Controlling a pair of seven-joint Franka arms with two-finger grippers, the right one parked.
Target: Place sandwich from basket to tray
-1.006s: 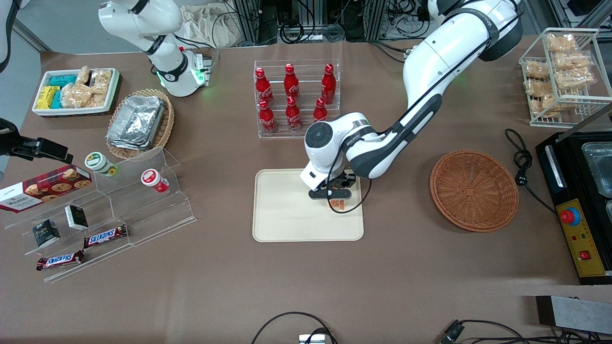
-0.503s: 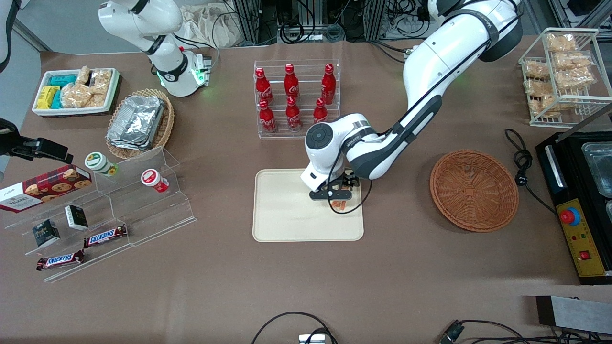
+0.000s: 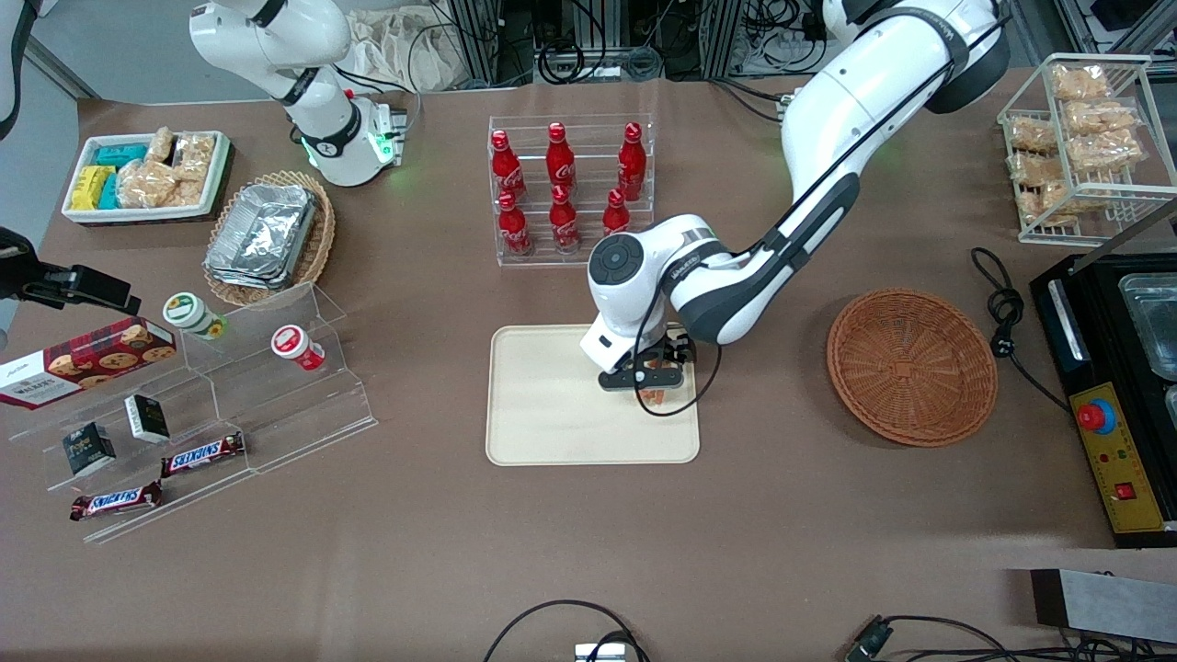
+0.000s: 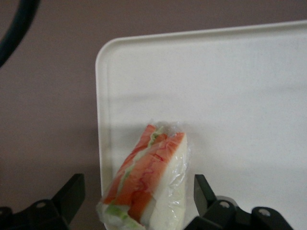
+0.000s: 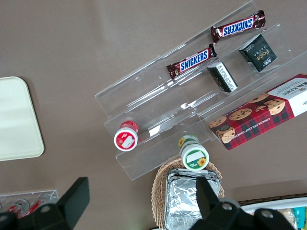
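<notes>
Sandwich (image 3: 654,396) lies on the tray (image 3: 552,414) in the front view, end effector (image 3: 649,379) just above it, basket (image 3: 911,366) well apart. Wrist view: sandwich (image 4: 146,184) near the tray's (image 4: 230,86) rim, fingers (image 4: 72,191) spread wide, holding nothing.

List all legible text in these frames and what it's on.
"SNICKERS": two bars on the clear acrylic stand.
"WALKERS": red tartan cookie box.
"Fole", as far as it can be read: small dark box.
Red bottles: white script too small to read.
Round-lidded tubs, yellow control panel: labels unreadable.
None on the sandwich, tray or basket. The gripper is open around the sandwich on the tray.
</notes>
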